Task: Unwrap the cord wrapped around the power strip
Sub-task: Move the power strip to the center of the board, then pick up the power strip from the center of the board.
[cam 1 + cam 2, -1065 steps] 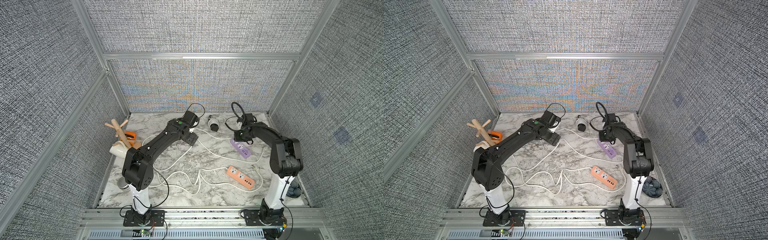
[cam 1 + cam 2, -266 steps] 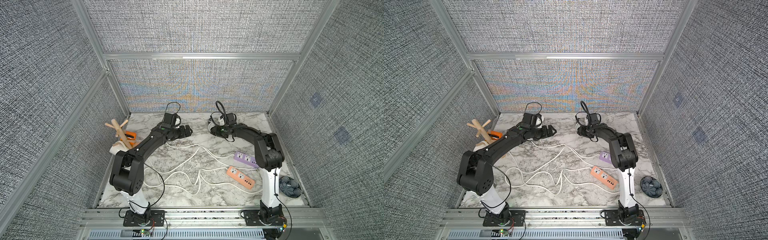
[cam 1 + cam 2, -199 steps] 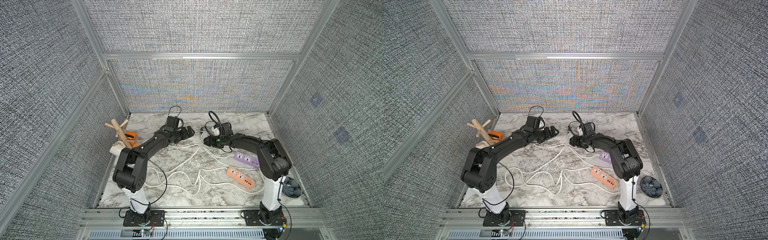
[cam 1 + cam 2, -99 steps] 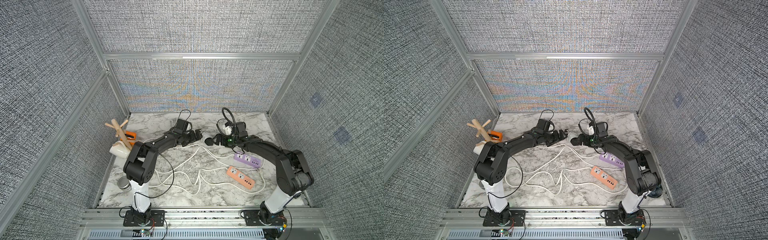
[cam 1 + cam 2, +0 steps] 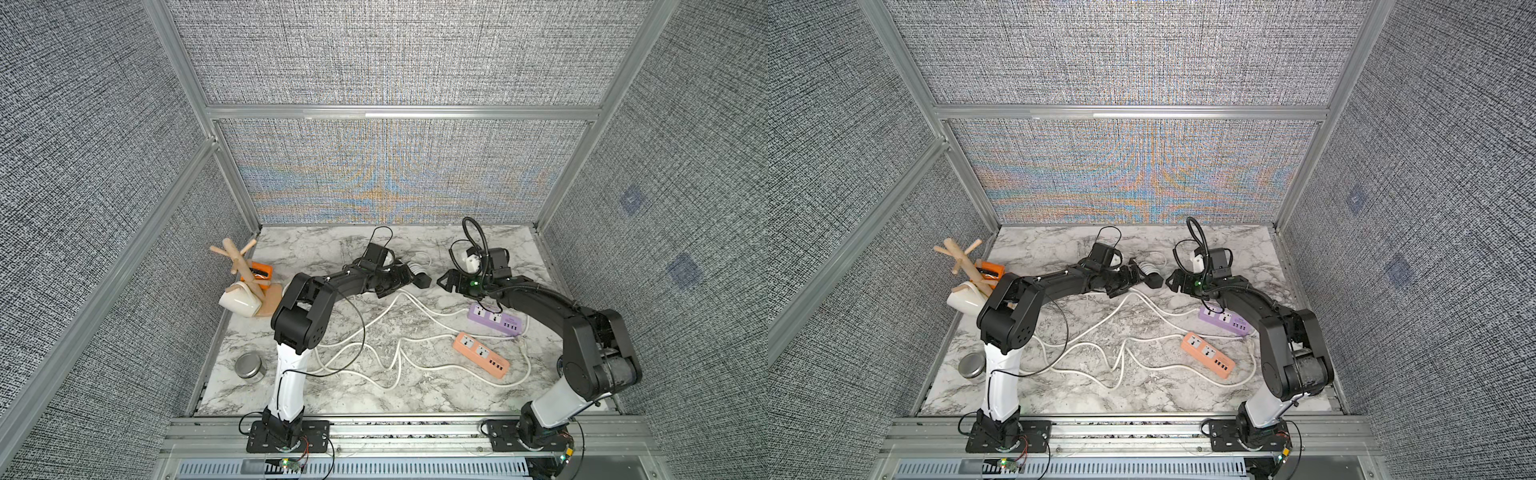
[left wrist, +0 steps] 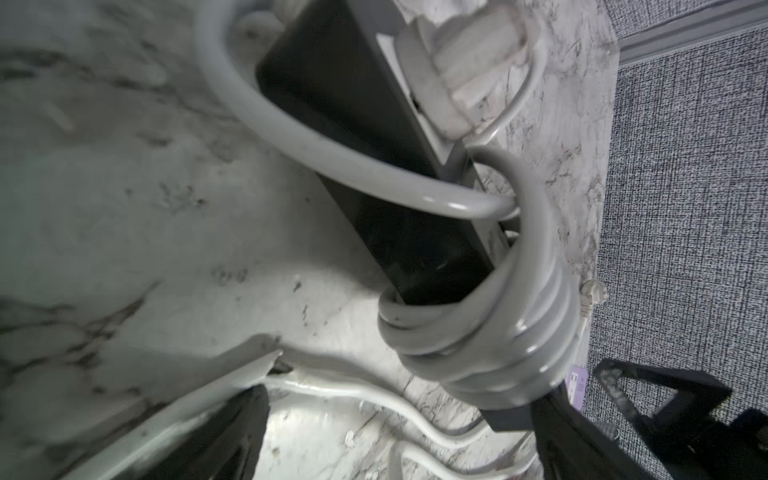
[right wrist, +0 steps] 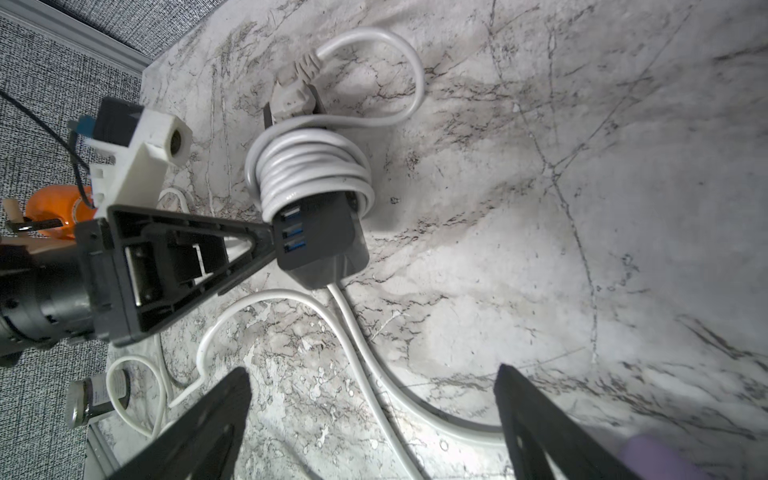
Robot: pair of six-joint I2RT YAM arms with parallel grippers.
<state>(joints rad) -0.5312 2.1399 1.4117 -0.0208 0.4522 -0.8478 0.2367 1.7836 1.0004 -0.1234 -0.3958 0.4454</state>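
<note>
1. The left gripper (image 6: 401, 399) stood wide open and gripped nothing. One of its fingers (image 7: 257, 245) touched the USB end of the black power strip (image 7: 322, 245), while the other stood well clear of it.
2. The right gripper (image 7: 372, 372) was spread just as wide and was empty. It hung over bare marble and a run of loose cable, near the strip's USB end but apart from it.
3. In a top view the strip (image 5: 422, 281) lay on the marble table (image 5: 332, 245) toward the back, between the two grippers.
4. The white cord (image 7: 307, 170) was wound around the strip's middle in several tight turns. A looser turn crossed the dark body in the left wrist view. Its plug (image 7: 295, 97) rested at the strip's far end, and a loop of cord curled out beyond it.
5. Nearer the right arm lay a purple power strip (image 5: 494, 320) and an orange power strip (image 5: 480, 355). Their white cables (image 5: 374, 345) trailed in loose curves across the table.
6. By the table's left edge stood a wooden mug tree (image 5: 243, 266) with a white mug (image 5: 239, 301) at its base and an orange object (image 5: 257, 272) behind it. A small metal-lidded jar (image 5: 249, 365) sat nearer the front.
</note>
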